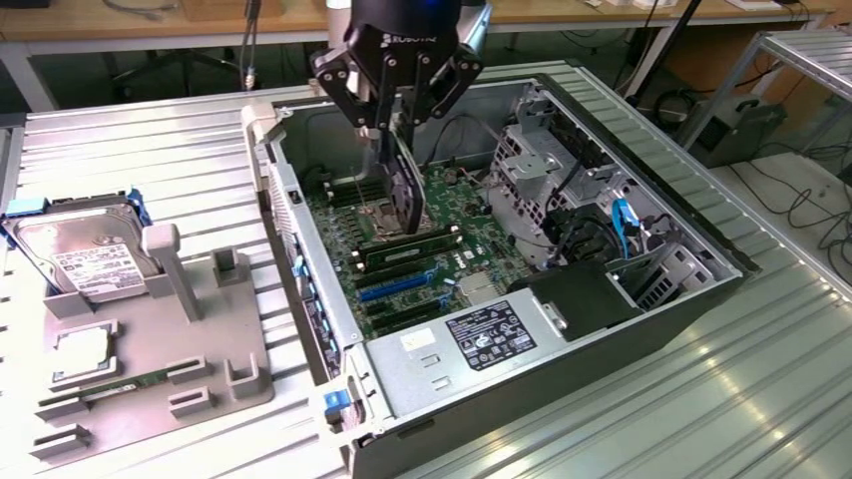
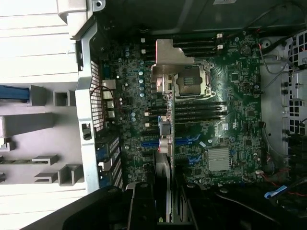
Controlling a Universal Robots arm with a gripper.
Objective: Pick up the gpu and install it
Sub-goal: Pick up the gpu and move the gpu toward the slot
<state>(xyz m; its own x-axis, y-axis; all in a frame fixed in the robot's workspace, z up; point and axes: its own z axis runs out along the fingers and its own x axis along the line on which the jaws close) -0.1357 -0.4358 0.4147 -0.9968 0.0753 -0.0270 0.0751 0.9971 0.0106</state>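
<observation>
Pincer gripping the gpu edge-down over the board, upper centre of frame: any tilt here and it could jam instead of seating.

black gpu, green motherboard, grey tray

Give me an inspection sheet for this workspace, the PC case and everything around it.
Surface: ribbed metal table, carrying an open case and a grey fixture.
Job's things: gpu held on edge above the motherboard inside the case.
Clutter: hard drive and memory stick on the fixture.
Gripper: shut on the gpu.
Cables: blue cable in the case; dark cables on the floor.
Surroundings: wooden bench behind, metal rack at the exterior view's right.
</observation>
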